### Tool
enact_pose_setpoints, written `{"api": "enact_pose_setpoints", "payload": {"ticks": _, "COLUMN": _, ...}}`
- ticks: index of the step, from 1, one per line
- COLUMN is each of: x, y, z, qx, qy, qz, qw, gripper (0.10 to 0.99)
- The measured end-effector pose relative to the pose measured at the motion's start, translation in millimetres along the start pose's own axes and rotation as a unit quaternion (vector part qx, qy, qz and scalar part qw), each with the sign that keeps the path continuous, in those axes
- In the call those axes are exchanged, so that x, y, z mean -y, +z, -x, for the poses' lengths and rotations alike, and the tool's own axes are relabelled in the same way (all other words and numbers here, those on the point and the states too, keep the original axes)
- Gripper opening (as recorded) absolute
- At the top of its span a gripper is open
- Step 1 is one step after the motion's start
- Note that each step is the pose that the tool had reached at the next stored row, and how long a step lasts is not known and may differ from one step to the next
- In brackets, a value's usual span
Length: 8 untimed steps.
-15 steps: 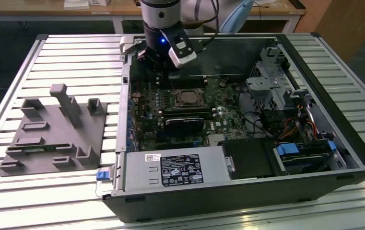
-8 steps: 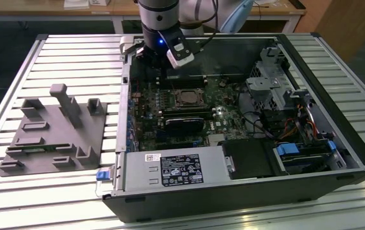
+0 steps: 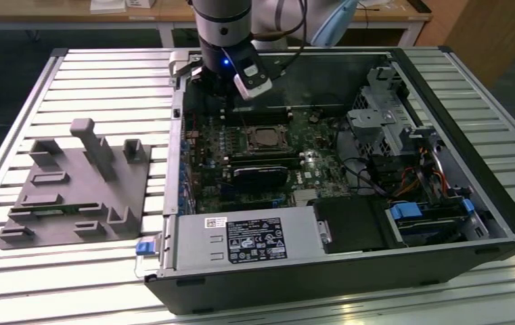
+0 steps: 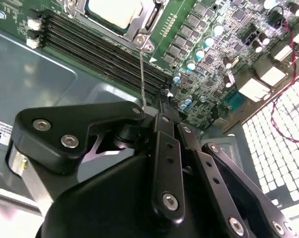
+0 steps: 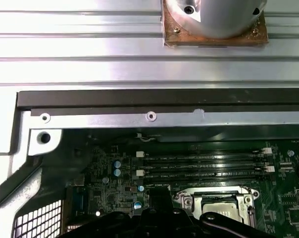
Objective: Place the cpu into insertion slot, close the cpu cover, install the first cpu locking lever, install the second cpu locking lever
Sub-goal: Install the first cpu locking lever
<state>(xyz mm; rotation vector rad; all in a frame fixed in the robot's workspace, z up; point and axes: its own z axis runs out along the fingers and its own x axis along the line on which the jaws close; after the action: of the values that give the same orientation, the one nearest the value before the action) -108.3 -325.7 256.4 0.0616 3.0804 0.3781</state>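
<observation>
Silvery-tan cpu (image 4: 115,11) sits in the insertion slot (image 3: 247,139) on the green motherboard (image 4: 214,64). The cpu cover (image 4: 152,16) is down flat around the chip's top. One thin wire locking lever (image 4: 141,74) stands up from the socket corner, and its free end meets the gripper (image 4: 157,111). The gripper looks pressed together with nothing held, only touching that lever end. Long black memory slots (image 4: 100,52) run just beside the socket.

In the exterior view, the arm (image 3: 225,30) hangs over the rear of the open computer case (image 3: 329,284), above the socket. A black label (image 3: 257,240) with white print and a small white barcode sticker (image 3: 216,222) sit on the case's front metal cage; the text is too small to make out. The case rests on a slatted aluminium table (image 3: 103,68). A grey fixture plate (image 3: 76,183) lies beside the case, at the exterior view's left.
</observation>
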Motion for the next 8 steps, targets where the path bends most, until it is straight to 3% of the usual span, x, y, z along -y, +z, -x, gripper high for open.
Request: {"api": "enact_pose_setpoints", "payload": {"ticks": 8, "x": 1.1, "y": 4.5, "z": 1.8, "qx": -0.0004, "qy": 0.0, "qz": 0.0092, "qw": 1.0, "gripper": 0.106}}
